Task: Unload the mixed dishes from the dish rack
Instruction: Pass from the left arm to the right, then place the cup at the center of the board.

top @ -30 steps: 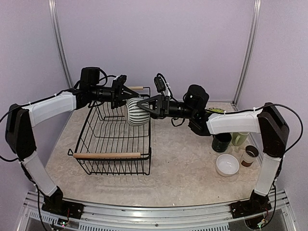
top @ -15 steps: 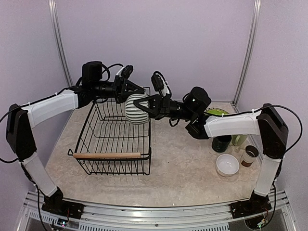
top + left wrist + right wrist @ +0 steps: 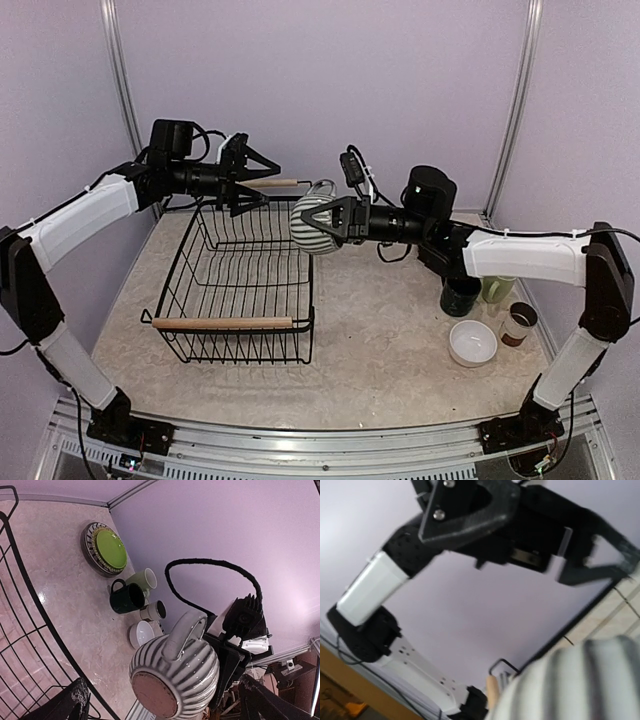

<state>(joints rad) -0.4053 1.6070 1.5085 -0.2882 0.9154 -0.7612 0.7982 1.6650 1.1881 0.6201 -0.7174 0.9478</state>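
At nine o'clock of the overhead view, the left gripper (image 3: pixel 270 184) hangs with its fingers spread wide and nothing between them, above the far rim of the large black wire dish rack with two pale wooden bar handles (image 3: pixel 222 323). We see only bare wire inside that basket, so we judge it emptied. Just off the rack's two o'clock corner, the round striped ceramic mug (image 3: pixel 308 225) hangs in the air above the marbled table (image 3: pixel 380 330), clamped by the right gripper (image 3: pixel 325 218), whose fingers are closed on its body; the left wrist view shows its unglazed base and handle. Over at three to four o'clock the unloaded dishes stand together: the dark teal mug (image 3: pixel 461 296), the pale green mug (image 3: pixel 497 290) beside it, the white bowl (image 3: pixel 472 342) nearer the arms, and the small white cup (image 3: pixel 519 323) at its right. In the left wrist view, the lime-green plate (image 3: pixel 111 549) lies on the black-and-white striped plate (image 3: pixel 87 545) beyond them. By our reckoning only the striped mug is left to set down.
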